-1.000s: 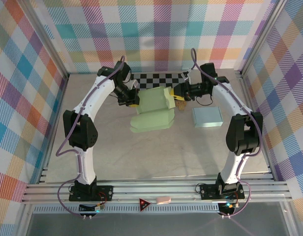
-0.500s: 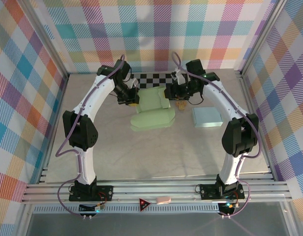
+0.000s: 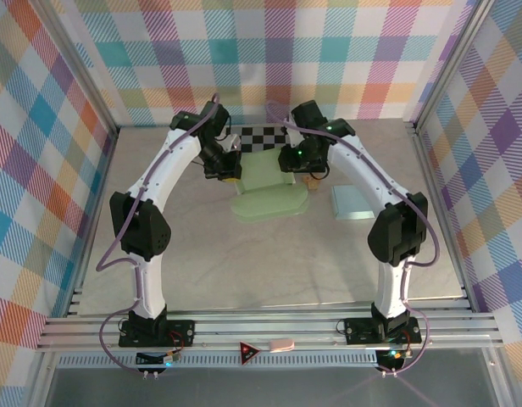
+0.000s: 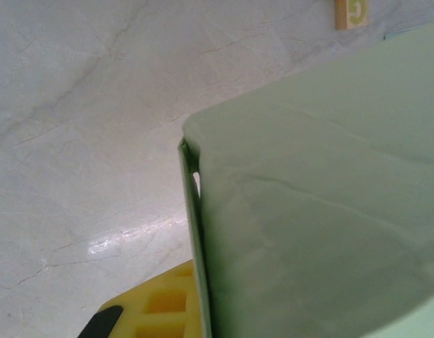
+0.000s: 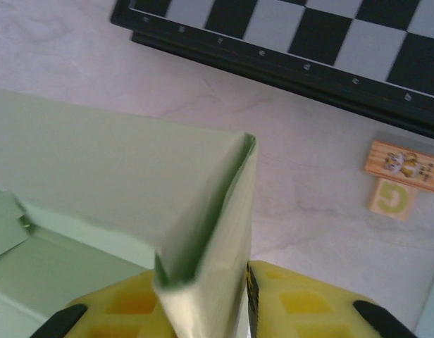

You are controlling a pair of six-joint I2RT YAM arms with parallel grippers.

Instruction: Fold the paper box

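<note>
The paper box (image 3: pixel 268 188) sits far-centre on the surface (image 3: pixel 244 271), left gripper (image 3: pixel 230 175) pinching one wall, right gripper (image 5: pixel 203 285) closing on the doubled opposite wall. Uneven pulling could crease the paper or spring a fold open.

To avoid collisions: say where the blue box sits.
In the top view, the blue box lies flat on the table, right of the green paper box.

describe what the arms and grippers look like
The left arm and right arm have white curved shells, black joints and purple cables running along them. The left gripper and right gripper have yellow fingers with square recesses and black tips.
</note>
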